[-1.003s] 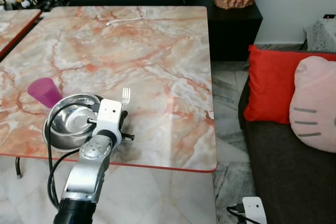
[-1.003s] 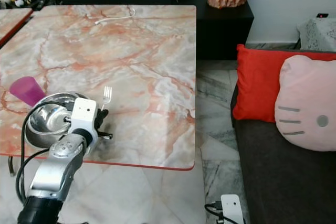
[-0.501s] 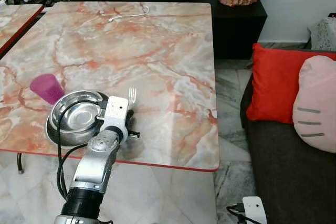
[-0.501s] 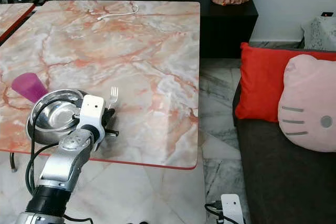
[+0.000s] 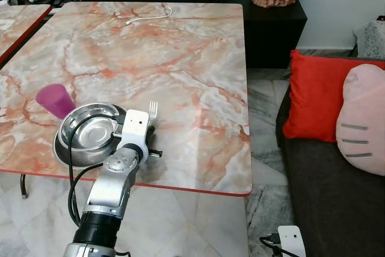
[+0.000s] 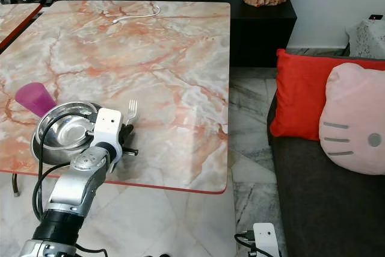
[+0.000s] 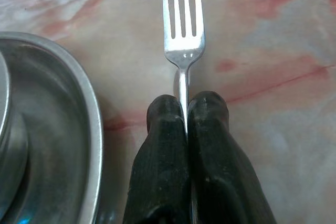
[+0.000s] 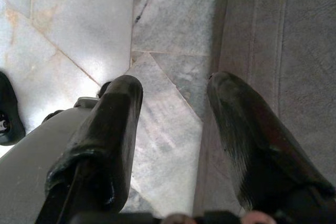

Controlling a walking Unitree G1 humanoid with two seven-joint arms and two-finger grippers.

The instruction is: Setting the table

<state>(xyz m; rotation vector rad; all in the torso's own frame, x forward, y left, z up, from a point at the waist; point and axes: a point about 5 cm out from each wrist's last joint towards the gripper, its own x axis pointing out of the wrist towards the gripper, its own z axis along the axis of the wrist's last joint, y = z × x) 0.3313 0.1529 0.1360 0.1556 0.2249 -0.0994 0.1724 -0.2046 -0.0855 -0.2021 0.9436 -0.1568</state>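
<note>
1. Near the counter's left edge stands the purple cup, set just behind the steel bowl and, from here, touching its rim or nearly so.
2. The bowl sits close to the near edge, empty and upright, so I judge the cup and bowl are already laid.
3. Just right of the bowl is my left hand, clamped tight on the fork. My two black fingers are pressed together on the handle, with the tines pointing toward the far edge.
4. The fork lies low over the counter beside the bowl's rim. I cannot tell whether it is resting on the surface or a touch above it.
5. What is left, as I judge it, is to let the fork go and draw my arm back.
6. A white cable lies at the far edge.
7. My right hand hangs idle over the floor beside the sofa, fingers wide apart and holding nothing.
</note>
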